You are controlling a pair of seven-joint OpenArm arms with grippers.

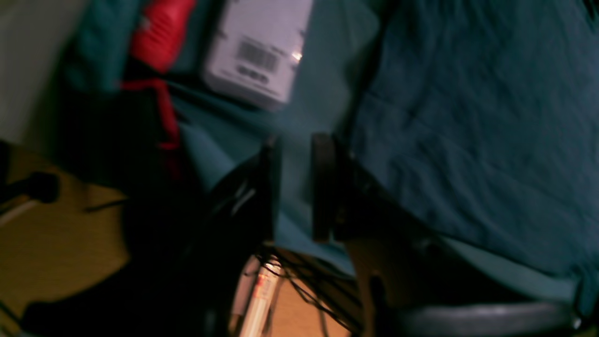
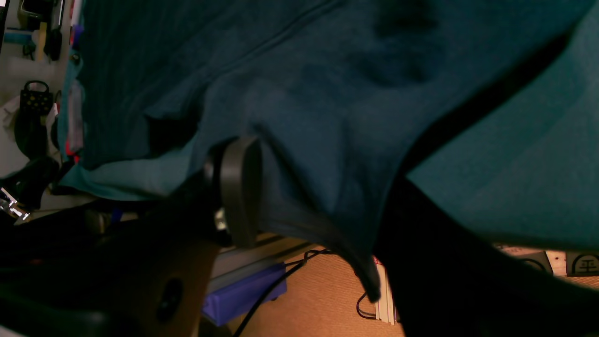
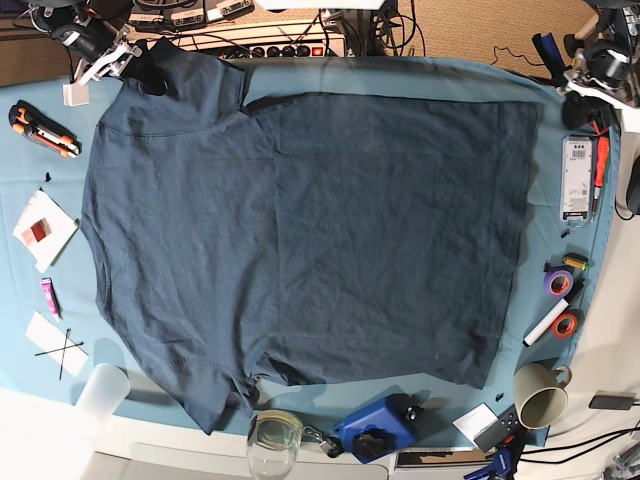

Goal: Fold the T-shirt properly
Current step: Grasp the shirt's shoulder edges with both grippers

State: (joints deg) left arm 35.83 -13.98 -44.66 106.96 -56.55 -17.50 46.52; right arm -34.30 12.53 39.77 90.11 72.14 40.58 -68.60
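The dark navy-teal T-shirt (image 3: 330, 230) lies spread flat on the lighter teal tablecloth (image 3: 420, 72), with its neck side toward the left. My right gripper (image 3: 135, 62) is at the far left sleeve by the table's back edge. In the right wrist view its fingers (image 2: 238, 187) stand apart with sleeve fabric (image 2: 318, 140) hanging between them over the floor. My left gripper (image 3: 585, 88) hovers off the shirt's far right corner. In the blurred left wrist view it (image 1: 297, 187) shows a narrow gap and holds nothing, with the shirt (image 1: 468, 117) beside it.
A white barcode device (image 3: 577, 178) and a red pen (image 3: 600, 160) lie by the right edge. Tape rolls (image 3: 557, 282) lie along the right side; a mug (image 3: 540, 400), a blue tool (image 3: 375, 425) and a glass (image 3: 272, 440) line the front. An orange cutter (image 3: 40, 128) and paper cards (image 3: 42, 228) lie left.
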